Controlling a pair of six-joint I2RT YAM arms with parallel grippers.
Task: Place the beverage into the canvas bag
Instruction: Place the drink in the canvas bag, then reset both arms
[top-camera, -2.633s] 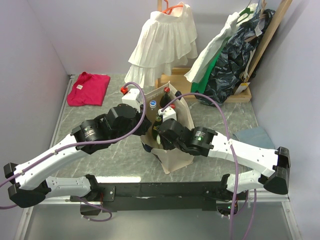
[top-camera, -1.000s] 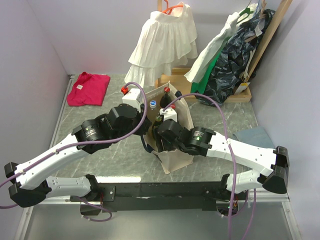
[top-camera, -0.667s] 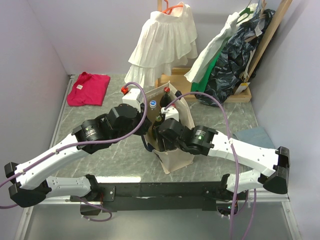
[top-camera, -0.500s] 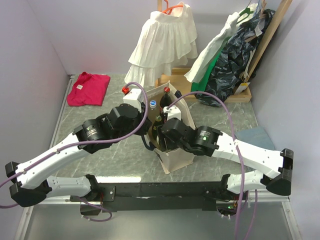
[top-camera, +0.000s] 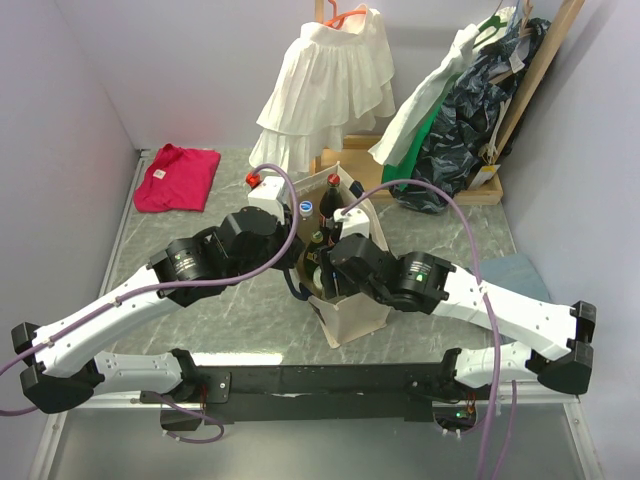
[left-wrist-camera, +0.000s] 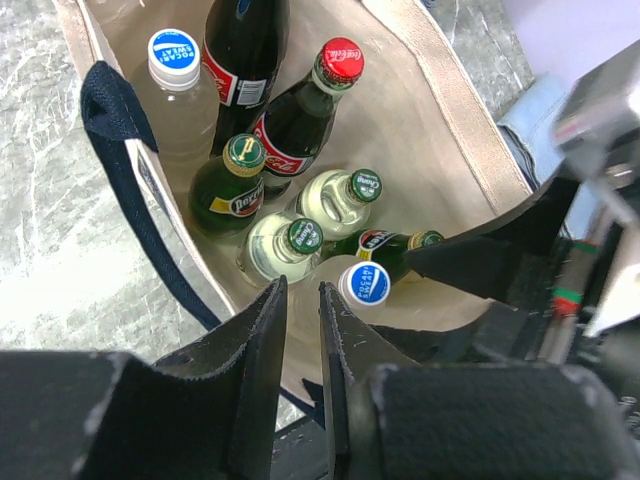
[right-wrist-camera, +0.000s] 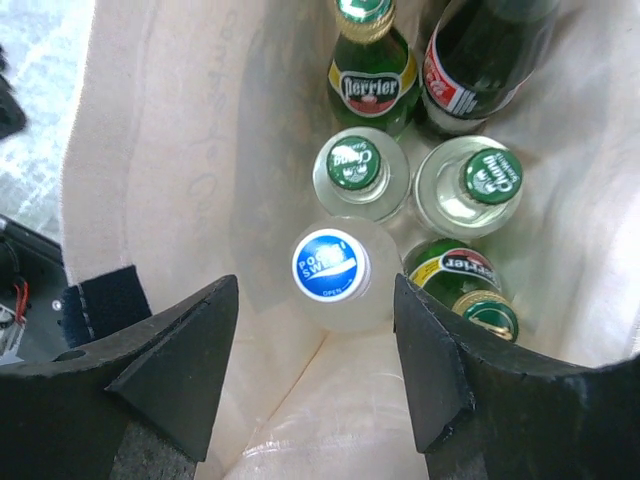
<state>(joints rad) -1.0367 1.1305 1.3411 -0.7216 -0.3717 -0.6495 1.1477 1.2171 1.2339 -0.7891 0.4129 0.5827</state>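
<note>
Beverage (right-wrist-camera: 331, 264), the blue-capped bottle, stands upright inside the canvas bag (right-wrist-camera: 170, 150), straight below my right claw (right-wrist-camera: 312, 290). My fingers are spread wide either side of it and grip nothing. Just beyond sit two green-capped bottles (right-wrist-camera: 358, 165), farther off the Perrier (right-wrist-camera: 372, 85). My left claw (left-wrist-camera: 297, 300), nearly closed, hovers over the bag's rim. Placing looks done, I judge. Next calls for a straight lift out, clear of the canvas walls.

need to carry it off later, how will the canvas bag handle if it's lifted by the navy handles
Probably heavy: the canvas bag holds several bottles, some seemingly glass. Its walls look soft and creased, so it would likely sag around them. The bottles lean together and may shift or clink.
</note>
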